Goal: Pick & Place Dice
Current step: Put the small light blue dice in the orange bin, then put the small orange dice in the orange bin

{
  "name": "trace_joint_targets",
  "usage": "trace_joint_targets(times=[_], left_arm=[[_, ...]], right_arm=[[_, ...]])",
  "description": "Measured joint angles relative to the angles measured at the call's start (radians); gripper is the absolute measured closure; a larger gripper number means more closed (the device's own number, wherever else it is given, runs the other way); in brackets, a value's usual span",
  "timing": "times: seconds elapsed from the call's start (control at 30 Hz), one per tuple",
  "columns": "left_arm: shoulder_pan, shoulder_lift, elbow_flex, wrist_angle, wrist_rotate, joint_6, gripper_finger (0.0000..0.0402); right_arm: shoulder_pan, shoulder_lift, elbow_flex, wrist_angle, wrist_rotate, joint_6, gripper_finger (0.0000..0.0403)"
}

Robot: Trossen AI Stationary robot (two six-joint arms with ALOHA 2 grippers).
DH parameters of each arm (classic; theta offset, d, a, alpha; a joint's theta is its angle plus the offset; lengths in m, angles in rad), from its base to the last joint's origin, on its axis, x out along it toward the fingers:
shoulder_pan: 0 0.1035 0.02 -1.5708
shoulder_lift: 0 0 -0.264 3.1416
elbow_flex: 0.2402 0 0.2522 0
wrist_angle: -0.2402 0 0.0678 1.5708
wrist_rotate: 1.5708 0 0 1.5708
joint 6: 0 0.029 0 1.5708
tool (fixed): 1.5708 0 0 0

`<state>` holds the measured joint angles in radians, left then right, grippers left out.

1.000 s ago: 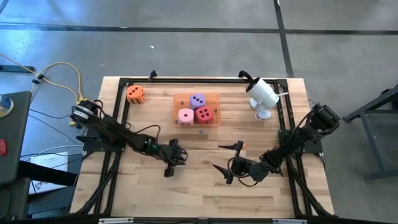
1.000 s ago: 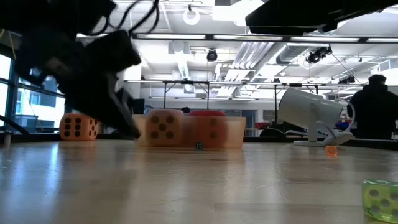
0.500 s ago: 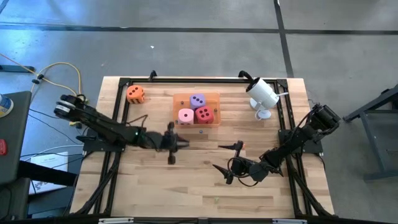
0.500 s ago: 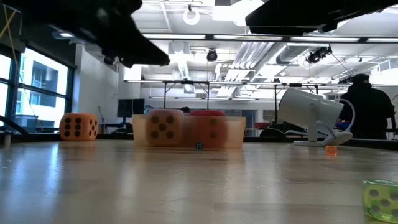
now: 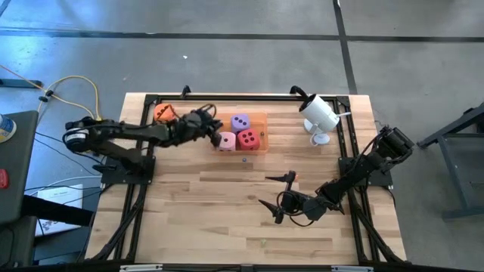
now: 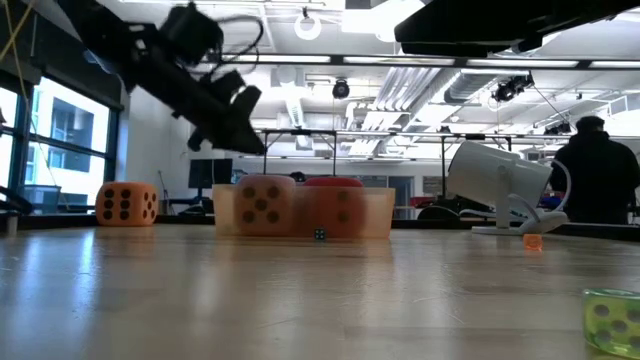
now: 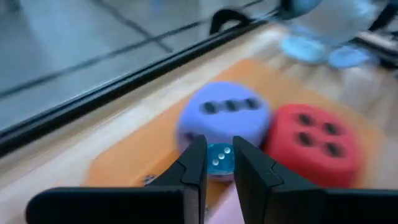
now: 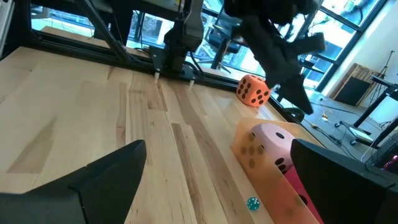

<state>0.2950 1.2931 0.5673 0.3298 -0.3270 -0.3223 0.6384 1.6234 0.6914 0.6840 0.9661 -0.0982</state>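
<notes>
Two dark fingers of the left gripper pinch a tiny clear blue die. This gripper hangs over the see-through orange plastic tray, by its left end. Inside the tray sit three soft foam cubes with dark dots: the purple one, the red one and the pink one, all close together. The orange foam cube sits on the wooden table, left of the tray. Near the front, the right gripper hangs well above the table with its fingers spread wide, holding nothing. Close to the table's front edge lies a small green die.
</notes>
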Motion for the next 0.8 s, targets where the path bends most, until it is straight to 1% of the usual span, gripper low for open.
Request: trace_joint_targets(times=[0.13, 0.2, 0.23, 0.33, 0.43, 0.53, 0.63, 0.73, 0.8], left_arm=[[0.088, 0.039, 0.0, -0.001, 0.147, -0.012, 0.0352], [0.104, 0.058, 0.0, 0.02, 0.186, -0.012, 0.0347], [0.107, 0.068, 0.0, 0.029, 0.189, -0.012, 0.0344], [0.11, 0.097, 0.0, 0.053, 0.168, -0.007, 0.0333], [0.104, 0.119, 0.0, 0.083, 0.153, 0.038, 0.0321], [0.087, 0.126, 0.0, 0.097, 0.109, 0.077, 0.0303], [0.065, 0.125, 0.0, 0.099, 0.061, 0.116, 0.0274], [0.044, 0.125, 0.0, 0.101, 0.039, 0.161, 0.0239], [0.028, 0.125, 0.0, 0.116, -0.002, 0.169, 0.0217]], right_arm=[[-0.007, 0.0, 0.0, -0.001, 0.0, 0.0, 0.001], [-0.011, 0.0, 0.0, 0.0, -0.002, 0.0, 0.001], [-0.013, 0.0, 0.0, -0.001, -0.005, 0.0, 0.001], [-0.021, 0.0, 0.0, -0.002, -0.029, 0.025, 0.001], [-0.026, 0.0, 0.0, -0.016, -0.033, 0.062, 0.001], [-0.027, 0.0, 0.0, -0.033, -0.032, 0.075, 0.001], [-0.026, 0.0, 0.0, -0.034, -0.032, 0.075, 0.001], [-0.026, 0.0, 0.0, -0.036, -0.031, 0.075, 0.001], [-0.026, 0.0, 0.0, -0.037, -0.031, 0.075, 0.001]])
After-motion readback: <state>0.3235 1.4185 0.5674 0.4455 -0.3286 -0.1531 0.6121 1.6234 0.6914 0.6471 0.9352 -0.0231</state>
